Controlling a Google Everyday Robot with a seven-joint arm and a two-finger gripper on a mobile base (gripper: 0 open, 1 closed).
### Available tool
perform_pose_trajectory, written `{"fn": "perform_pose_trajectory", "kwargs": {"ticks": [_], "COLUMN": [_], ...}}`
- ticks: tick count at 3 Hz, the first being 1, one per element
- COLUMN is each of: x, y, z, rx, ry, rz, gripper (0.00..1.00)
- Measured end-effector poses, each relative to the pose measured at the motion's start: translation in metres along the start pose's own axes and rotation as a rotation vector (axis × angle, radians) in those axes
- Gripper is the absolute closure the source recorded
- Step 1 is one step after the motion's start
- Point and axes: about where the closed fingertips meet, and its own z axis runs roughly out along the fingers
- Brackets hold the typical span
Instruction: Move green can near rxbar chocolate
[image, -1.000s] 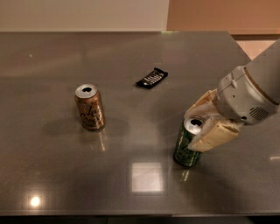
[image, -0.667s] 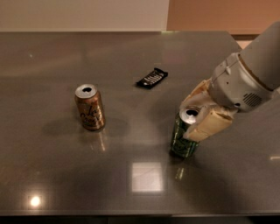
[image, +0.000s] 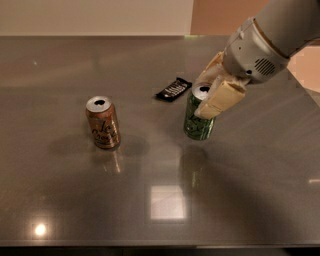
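Gripping: gripper (image: 202, 98) clamps the green can (image: 198, 124) by its upper part, a finger on each side.
Location: green can upright, just right of rxbar chocolate (image: 173, 89), not touching.
Elsewhere: orange-brown can (image: 103, 125) stands well left on table (image: 250, 190).

Gripper (image: 201, 98) right of centre over the bench (image: 250, 190), closed on the green can (image: 198, 124). Two flat, blocky cream fingers (image: 220, 98) with squared tips. Wrist housing rounded, light grey-white, with a small patch of dark perforated holes. Forearm behind it is a smooth pale grey cylinder.
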Motion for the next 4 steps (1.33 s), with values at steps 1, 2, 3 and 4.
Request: {"fn": "perform_pose_trajectory", "kwargs": {"ticks": [1,2,3,4], "x": [-0.006,-0.002,0.004,0.011], "y": [-0.040,-0.075,-0.104,-0.123], "z": [0.001,0.008,0.019,0.036], "rx": [0.027,0.038,0.032,0.010], "ry": [-0.012,-0.032,-0.038,-0.029], "rz": [0.008,0.028,0.045,0.061], "gripper": [1.00,1.00,1.00,1.00]}}
